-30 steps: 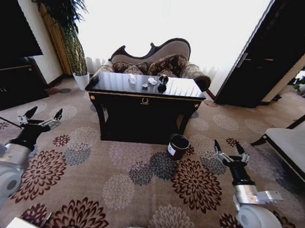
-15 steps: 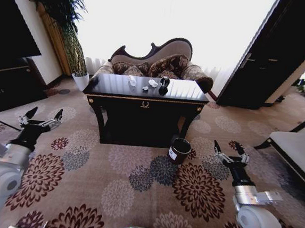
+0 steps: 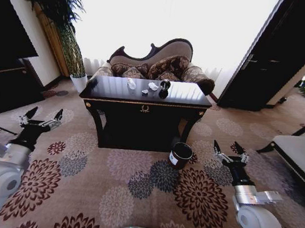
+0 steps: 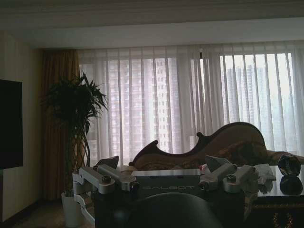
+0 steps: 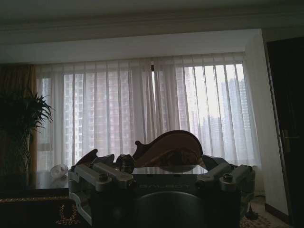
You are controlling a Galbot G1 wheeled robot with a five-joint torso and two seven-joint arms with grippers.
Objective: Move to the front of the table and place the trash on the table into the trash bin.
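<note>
The table [image 3: 145, 108], dark wood with a glossy black top, stands straight ahead in the head view. The trash lies in a cluster at the middle of its top: a pale piece [image 3: 131, 83], a white wad [image 3: 153, 86] and a dark round wad [image 3: 163, 89]. The trash bin [image 3: 180, 155], black with a white label, stands on the carpet by the table's front right leg. My left gripper [image 3: 45, 114] is open, low at the left. My right gripper [image 3: 227, 147] is open, low at the right, just right of the bin. Both hold nothing.
A carved sofa [image 3: 157, 61] stands behind the table against bright curtains. A tall plant [image 3: 60, 10] in a white pot [image 3: 79, 81] is at the back left. There is dark furniture [image 3: 6, 74] at the left, a dark door [image 3: 275, 55] at the right and a pale bench [image 3: 298, 153] at the far right.
The whole head view has shifted: the table and bin are closer and lower in the picture, so the camera has moved forward. Both arms hold the same pose.
</note>
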